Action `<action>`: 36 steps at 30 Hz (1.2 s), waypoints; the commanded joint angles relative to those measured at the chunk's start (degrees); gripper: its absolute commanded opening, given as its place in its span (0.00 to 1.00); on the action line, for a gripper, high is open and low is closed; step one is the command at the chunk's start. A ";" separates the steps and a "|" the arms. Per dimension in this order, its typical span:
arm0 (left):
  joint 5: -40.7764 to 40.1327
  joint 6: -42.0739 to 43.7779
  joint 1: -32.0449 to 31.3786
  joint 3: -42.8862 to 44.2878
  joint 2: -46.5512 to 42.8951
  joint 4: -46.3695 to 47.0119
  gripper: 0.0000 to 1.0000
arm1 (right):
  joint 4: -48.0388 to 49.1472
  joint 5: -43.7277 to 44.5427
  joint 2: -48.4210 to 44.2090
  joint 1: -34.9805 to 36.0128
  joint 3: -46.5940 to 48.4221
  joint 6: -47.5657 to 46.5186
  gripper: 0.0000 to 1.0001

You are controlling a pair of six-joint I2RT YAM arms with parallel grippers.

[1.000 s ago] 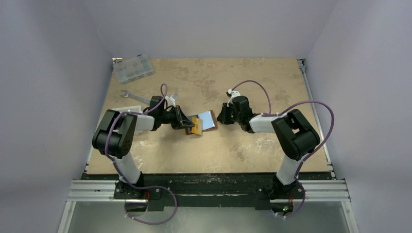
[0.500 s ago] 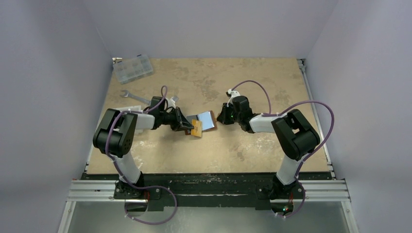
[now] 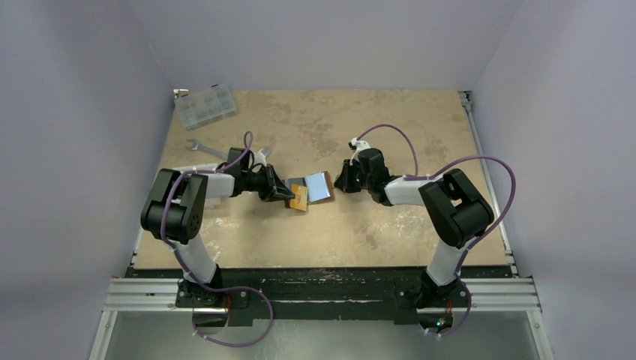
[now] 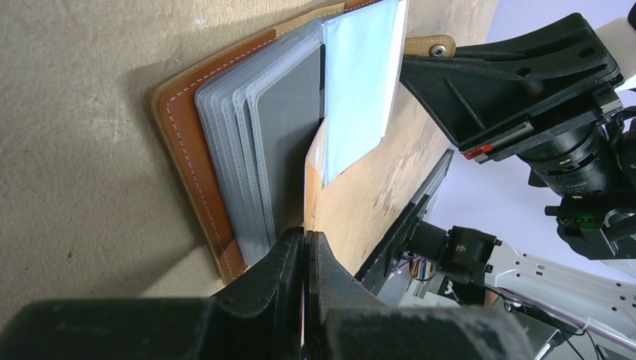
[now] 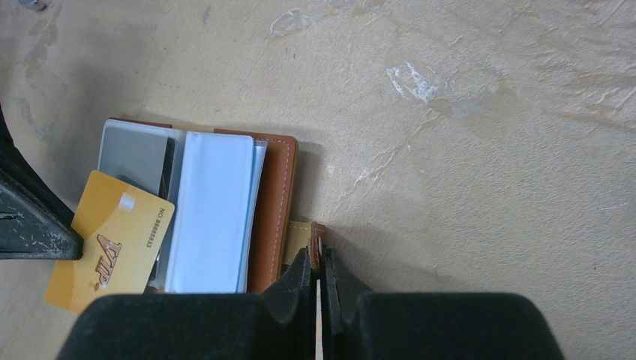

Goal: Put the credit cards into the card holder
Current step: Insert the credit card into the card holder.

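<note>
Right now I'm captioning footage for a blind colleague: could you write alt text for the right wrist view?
The right gripper pinches the tan snap tab of the open brown card holder on the table. A light blue card lies beside its grey sleeves; the left gripper holds an orange-yellow card at the holder's left edge.

Pale lilac walls (image 3: 315, 37); mottled tan tabletop (image 3: 337, 232); aluminium front rail (image 3: 142, 294).
</note>
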 commanded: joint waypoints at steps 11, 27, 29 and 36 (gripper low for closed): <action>2.18 2.39 0.09 3.51 4.74 1.33 0.00 | 0.85 -0.33 0.38 0.25 1.51 -0.69 0.00; -0.68 6.50 0.09 6.75 4.52 -5.83 0.00 | 0.69 -0.61 0.75 0.30 1.70 -0.52 0.00; -1.59 8.78 0.17 7.18 3.44 -9.71 0.00 | 0.87 -0.89 0.59 0.30 1.52 -0.45 0.00; -1.70 8.54 0.17 7.12 2.49 -12.04 0.00 | 0.77 -1.14 0.84 0.29 1.71 -0.17 0.00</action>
